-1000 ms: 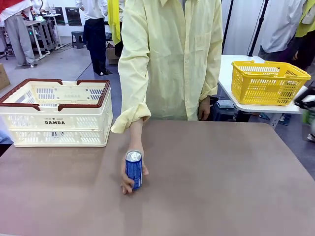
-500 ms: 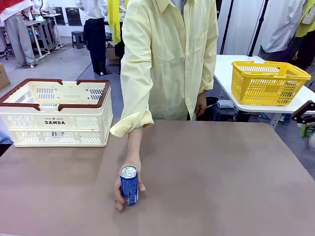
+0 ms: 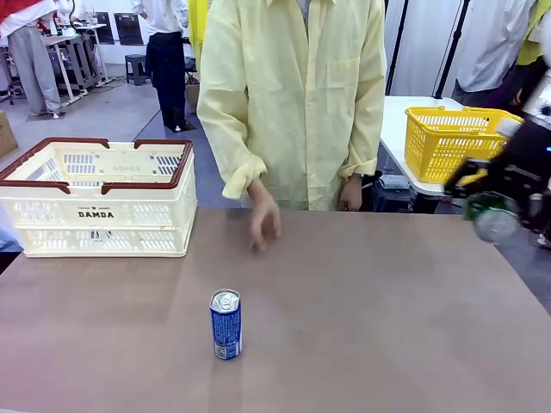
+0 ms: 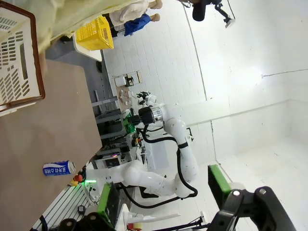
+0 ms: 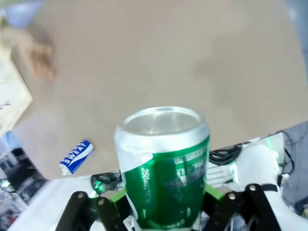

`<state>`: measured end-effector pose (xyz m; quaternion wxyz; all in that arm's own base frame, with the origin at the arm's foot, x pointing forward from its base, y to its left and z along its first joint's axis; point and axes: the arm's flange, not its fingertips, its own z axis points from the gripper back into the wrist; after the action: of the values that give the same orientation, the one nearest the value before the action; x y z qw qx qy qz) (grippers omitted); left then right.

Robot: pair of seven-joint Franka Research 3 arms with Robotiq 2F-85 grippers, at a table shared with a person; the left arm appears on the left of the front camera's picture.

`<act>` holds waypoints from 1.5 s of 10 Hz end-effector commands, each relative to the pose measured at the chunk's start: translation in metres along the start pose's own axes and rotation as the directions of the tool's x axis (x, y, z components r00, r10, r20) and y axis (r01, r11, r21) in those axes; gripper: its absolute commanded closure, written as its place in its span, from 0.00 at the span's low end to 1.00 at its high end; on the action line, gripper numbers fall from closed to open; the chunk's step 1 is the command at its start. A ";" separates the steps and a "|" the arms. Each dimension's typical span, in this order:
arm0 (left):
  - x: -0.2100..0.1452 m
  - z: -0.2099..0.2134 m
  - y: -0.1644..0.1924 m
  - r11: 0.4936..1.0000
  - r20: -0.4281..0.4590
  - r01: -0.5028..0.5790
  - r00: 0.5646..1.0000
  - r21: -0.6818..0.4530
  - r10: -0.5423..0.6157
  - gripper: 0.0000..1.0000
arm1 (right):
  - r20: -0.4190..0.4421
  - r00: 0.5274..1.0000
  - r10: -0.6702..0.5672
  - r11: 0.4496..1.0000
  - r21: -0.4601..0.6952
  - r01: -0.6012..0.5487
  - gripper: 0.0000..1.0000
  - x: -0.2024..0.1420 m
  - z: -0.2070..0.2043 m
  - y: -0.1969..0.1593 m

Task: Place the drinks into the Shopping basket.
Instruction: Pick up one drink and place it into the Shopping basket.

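One green can [image 5: 163, 154] sits clamped in the right gripper [image 5: 166, 211], well right of the Shopping basket [image 3: 96, 202], likely for transport; the blue can [image 3: 225, 324] stands nearer, upright for grasping; left gripper [image 4: 162, 196] spread, empty.

The brown table [image 3: 387, 327] lies bare on all sides of the blue can [image 3: 225, 323], which stands upright alone near the front edge. The person's hand [image 3: 264, 219] hangs low over the far edge, behind the can. The Shopping basket [image 3: 99, 202] sits at the far left, top open. The right gripper [image 3: 488, 203], clamped on a green can [image 5: 166, 163], hovers by the table's right edge.
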<state>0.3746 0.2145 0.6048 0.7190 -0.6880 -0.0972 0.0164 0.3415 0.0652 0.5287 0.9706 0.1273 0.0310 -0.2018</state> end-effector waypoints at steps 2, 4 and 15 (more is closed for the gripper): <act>-0.004 -0.001 0.000 1.000 -0.002 0.002 1.000 0.011 -0.002 0.00 | 0.001 0.991 0.136 0.986 -0.095 -0.136 1.00 -0.006 -0.022 0.110; -0.004 -0.001 0.000 1.000 -0.002 0.002 1.000 0.011 -0.002 0.00 | 0.016 0.990 0.138 0.981 -0.139 -0.134 1.00 -0.035 -0.059 0.197; -0.004 -0.001 0.000 1.000 -0.002 0.002 1.000 0.011 -0.002 0.00 | 0.000 0.946 0.324 0.934 -0.161 -0.319 1.00 -0.004 -0.226 0.286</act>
<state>0.3744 0.2142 0.6050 0.7190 -0.6880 -0.0973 0.0161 0.4405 0.3730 0.3930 0.9966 0.0514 0.0398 -0.0498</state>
